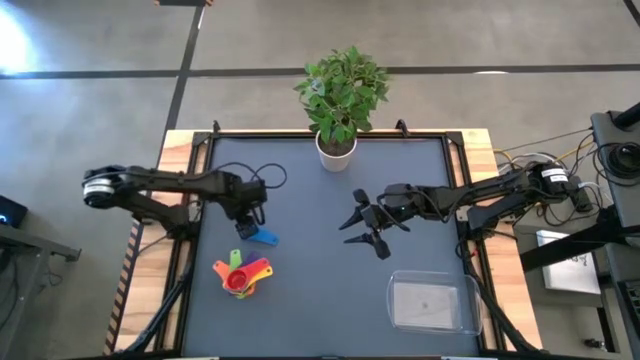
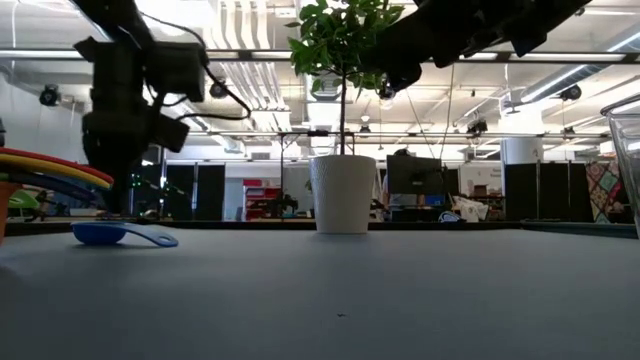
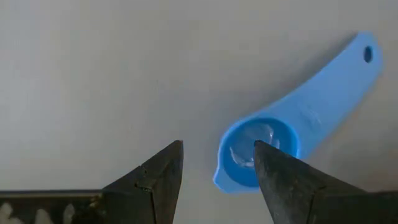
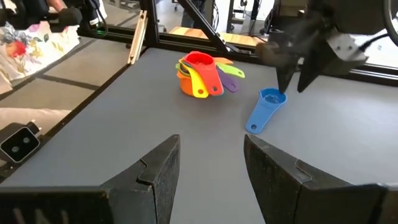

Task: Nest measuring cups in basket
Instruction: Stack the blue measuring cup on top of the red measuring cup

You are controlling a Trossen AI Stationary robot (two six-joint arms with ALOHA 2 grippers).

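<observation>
From the high view I note the left hand (image 1: 250, 222) poised over the blue measuring cup (image 1: 262, 236), which lies alone on the tabletop (image 1: 320, 190) toward its left side. The remaining cups sit as one nested stack (image 1: 242, 276) nearer the front left corner, apart from the blue one. The clear basket (image 1: 430, 303) rests by the front right corner, holding no cup that I can make out. The right hand (image 1: 362, 222) hangs over the middle of the tabletop, well apart from every cup, and a white plant pot (image 1: 336, 152) stands at the back edge. In the low view the blue cup (image 2: 122, 234) lies flat on the tabletop surface with the left arm directly above it. The left wrist view shows my left hand (image 3: 217, 165) with its fingers parted and released, one finger (image 3: 280, 177) over the blue cup's bowl (image 3: 252, 146) and the other beside it; I see no grip. The right wrist view shows the right hand (image 4: 210, 165) with fingers apart and nothing between them, the stack (image 4: 202, 73) and blue cup (image 4: 264, 109) lying farther off.
</observation>
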